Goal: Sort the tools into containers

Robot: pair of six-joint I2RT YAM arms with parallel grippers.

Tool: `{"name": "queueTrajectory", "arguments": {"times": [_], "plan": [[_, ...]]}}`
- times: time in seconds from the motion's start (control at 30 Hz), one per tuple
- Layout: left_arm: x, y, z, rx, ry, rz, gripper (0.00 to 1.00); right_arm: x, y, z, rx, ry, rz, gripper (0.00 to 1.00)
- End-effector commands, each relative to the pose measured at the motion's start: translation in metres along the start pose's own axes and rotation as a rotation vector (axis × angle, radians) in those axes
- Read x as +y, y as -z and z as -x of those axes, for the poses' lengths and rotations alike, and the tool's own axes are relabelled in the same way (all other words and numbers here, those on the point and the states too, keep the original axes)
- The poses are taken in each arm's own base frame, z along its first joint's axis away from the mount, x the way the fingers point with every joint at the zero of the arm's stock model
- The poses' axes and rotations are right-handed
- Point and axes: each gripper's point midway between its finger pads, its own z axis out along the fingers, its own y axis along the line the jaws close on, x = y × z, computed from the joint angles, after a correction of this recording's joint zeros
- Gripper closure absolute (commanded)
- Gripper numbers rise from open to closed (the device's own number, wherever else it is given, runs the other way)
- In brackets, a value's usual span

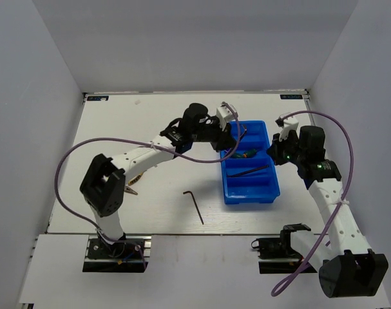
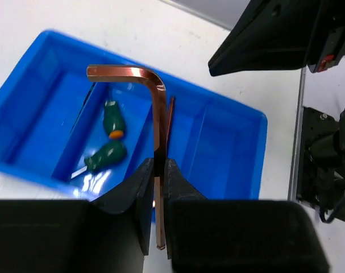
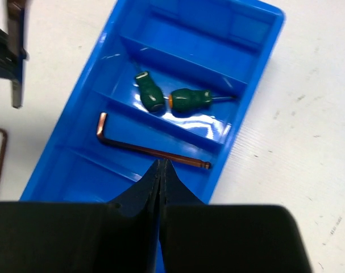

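The left gripper (image 2: pixel 159 170) pinches a copper hex key (image 2: pixel 159 114) over the blue tray (image 2: pixel 223 153); the right gripper (image 3: pixel 161 173) hangs closed and empty above the same tray.

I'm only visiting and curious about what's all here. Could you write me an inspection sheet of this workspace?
Surface: white table, nothing spilled.
Job's things: blue tray holds two green screwdrivers in one compartment and a hex key in the next; a second hex key and pliers, partly under the left arm, lie on the table.
Clutter: nothing seen.
Pincers: left pincer shut on a third hex key above the tray; right pincer shut, empty.
Cables: a purple cable loops from each arm.
Surroundings: plain grey walls.
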Motion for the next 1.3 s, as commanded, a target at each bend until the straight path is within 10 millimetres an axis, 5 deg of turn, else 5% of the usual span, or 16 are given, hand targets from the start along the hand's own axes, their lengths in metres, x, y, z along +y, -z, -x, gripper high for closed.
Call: {"name": "queueTrajectory", "arguments": {"times": [0.0,0.3,0.6,0.7,0.83,0.97,1.07,1.2,1.27], "plan": [[-0.018,-0.016,0.021,-0.091,-0.067,-0.162,1.00,-0.019,0.010,0.023,-0.063,0.037,-0.105,1.00],[-0.013,-0.064,-0.001,-0.098,-0.047,-0.222,1.00,-0.020,0.012,0.024,-0.070,0.038,-0.113,1.00],[-0.010,-0.080,-0.039,-0.023,-0.008,-0.209,1.00,-0.019,0.011,0.022,-0.064,0.037,-0.103,1.00],[-0.003,-0.083,-0.051,0.010,0.003,-0.177,0.91,-0.018,0.010,0.022,-0.065,0.034,-0.100,1.00],[0.004,-0.087,-0.065,0.049,0.020,-0.148,0.63,-0.016,0.009,0.020,-0.063,0.031,-0.085,1.00],[0.004,-0.088,-0.051,0.034,0.010,-0.148,0.49,-0.014,0.010,0.021,-0.066,0.031,-0.073,0.92],[0.004,-0.088,-0.043,0.024,0.003,-0.149,0.51,-0.012,0.010,0.023,-0.071,0.032,-0.059,0.92],[-0.005,-0.071,-0.014,-0.029,-0.016,-0.140,0.87,0.001,0.011,0.023,-0.072,0.057,0.019,1.00],[-0.009,-0.045,0.011,-0.077,-0.020,-0.074,1.00,0.042,0.014,0.016,-0.057,0.071,0.256,1.00]]}}
